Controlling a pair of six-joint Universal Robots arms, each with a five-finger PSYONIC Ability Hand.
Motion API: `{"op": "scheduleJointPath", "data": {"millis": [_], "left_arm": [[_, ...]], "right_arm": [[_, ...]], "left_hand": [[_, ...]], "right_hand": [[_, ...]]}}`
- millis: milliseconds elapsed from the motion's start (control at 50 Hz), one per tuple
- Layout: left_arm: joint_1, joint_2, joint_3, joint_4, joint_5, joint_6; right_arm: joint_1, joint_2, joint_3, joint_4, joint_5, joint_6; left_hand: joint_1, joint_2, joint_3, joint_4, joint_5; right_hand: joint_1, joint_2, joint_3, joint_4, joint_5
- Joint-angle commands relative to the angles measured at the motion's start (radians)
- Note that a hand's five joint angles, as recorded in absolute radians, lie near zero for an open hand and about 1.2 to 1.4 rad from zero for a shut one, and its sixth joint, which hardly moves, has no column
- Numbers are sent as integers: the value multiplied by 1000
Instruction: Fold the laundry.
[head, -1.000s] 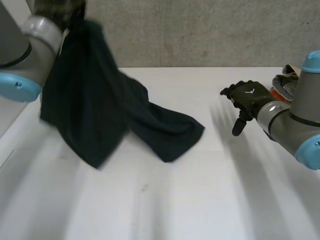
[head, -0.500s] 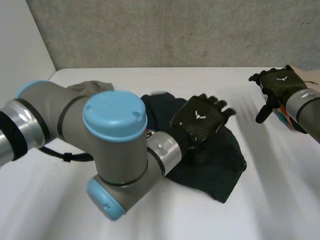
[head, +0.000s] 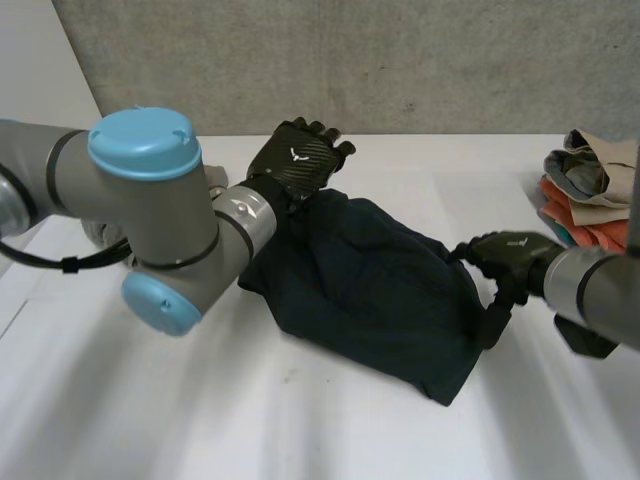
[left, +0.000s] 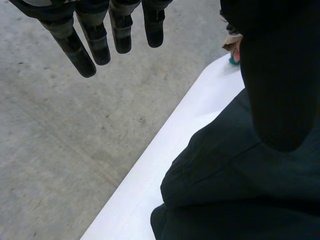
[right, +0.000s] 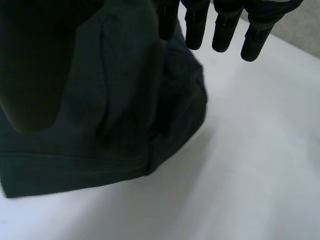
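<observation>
The dark garment (head: 370, 290) is laid bunched at mid table (head: 300, 430), its long axis run from far-left to near-right. The left hand (head: 298, 165) is held over its far end & the right hand (head: 510, 258) at its right edge, both w/ fingers straight, nothing gripped. Flattening is judged in hand; next, opposite edges must be pinched & drawn apart.

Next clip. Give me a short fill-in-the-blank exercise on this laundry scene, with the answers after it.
1. The dark garment lies on the ___ table.
2. With its fingers straight and holding nothing, the left robot hand is ___.
3. The pile of folded clothes lies nearer the right robot hand than the ___ one.
Missing words: white; open; left.
</observation>
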Motion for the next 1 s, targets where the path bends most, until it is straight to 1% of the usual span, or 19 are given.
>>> {"op": "scheduleJointPath", "data": {"millis": [20,160,240,260,280,300,320,380,400,460,480,540,560,620,640,680,780,880,1000], "left_arm": [[49,-193,244,-72,127,74],[75,-341,401,-137,144,170],[91,-416,460,-140,152,193],[89,-425,467,-143,155,193],[88,-430,470,-146,157,193],[86,-434,470,-149,160,194],[80,-433,468,-149,157,196],[71,-413,462,-140,146,197],[68,-382,450,-126,121,194],[63,-313,406,-95,55,188],[60,-252,363,-71,11,180],[59,-146,286,-16,-40,170],[60,-70,233,31,-58,156],[63,49,153,90,-63,128],[65,123,107,122,-67,105],[68,197,64,136,-70,81],[79,406,-32,107,-103,1],[91,607,-64,35,-138,-120],[118,727,-33,-2,-140,-241]], "right_arm": [[34,-2,157,-245,65,167],[74,38,231,-453,136,256],[85,73,229,-510,179,257],[89,86,222,-520,182,257],[91,95,215,-522,182,259],[93,104,206,-519,180,260],[96,118,188,-516,180,262],[96,126,165,-499,176,259],[96,123,151,-484,171,257],[97,104,128,-471,163,250],[96,69,105,-465,153,235],[86,-6,71,-461,128,190],[79,-55,44,-456,107,158],[65,-121,-13,-444,70,113],[54,-153,-62,-427,50,90],[42,-181,-108,-398,36,84],[24,-244,-272,-286,4,102],[22,-311,-424,-165,-41,125],[22,-362,-515,-164,-55,135]], "left_hand": [[-14,-30,-33,-25,-39],[-14,-30,-33,-25,-39],[95,79,76,84,70],[113,97,94,102,88],[142,126,123,131,117],[201,185,182,189,175],[419,403,400,408,394],[948,932,929,937,923],[1205,1189,1186,1194,1180],[1208,1192,1189,1197,1183],[1208,1192,1189,1197,1183],[1208,1192,1189,1197,1183],[1208,1192,1189,1197,1183],[1208,1192,1189,1197,1183],[1208,1192,1189,1197,1183],[1208,1192,1189,1197,1183],[1208,1192,1189,1197,1183],[1208,1192,1189,1197,1183],[1208,1192,1189,1197,1183]], "right_hand": [[-47,-32,-32,-38,-40],[-47,-32,-32,-38,-40],[182,197,196,190,188],[325,340,339,333,331],[387,402,401,395,394],[455,470,469,463,461],[644,659,659,652,651],[1021,1036,1035,1029,1027],[1174,1189,1188,1182,1180],[1175,1190,1189,1183,1182],[1175,1190,1189,1183,1182],[1175,1190,1189,1183,1182],[1175,1190,1189,1183,1182],[1175,1190,1189,1183,1182],[1175,1190,1189,1183,1182],[1175,1190,1189,1183,1182],[1175,1190,1189,1183,1182],[1175,1190,1189,1183,1182],[1175,1190,1189,1183,1182]]}}
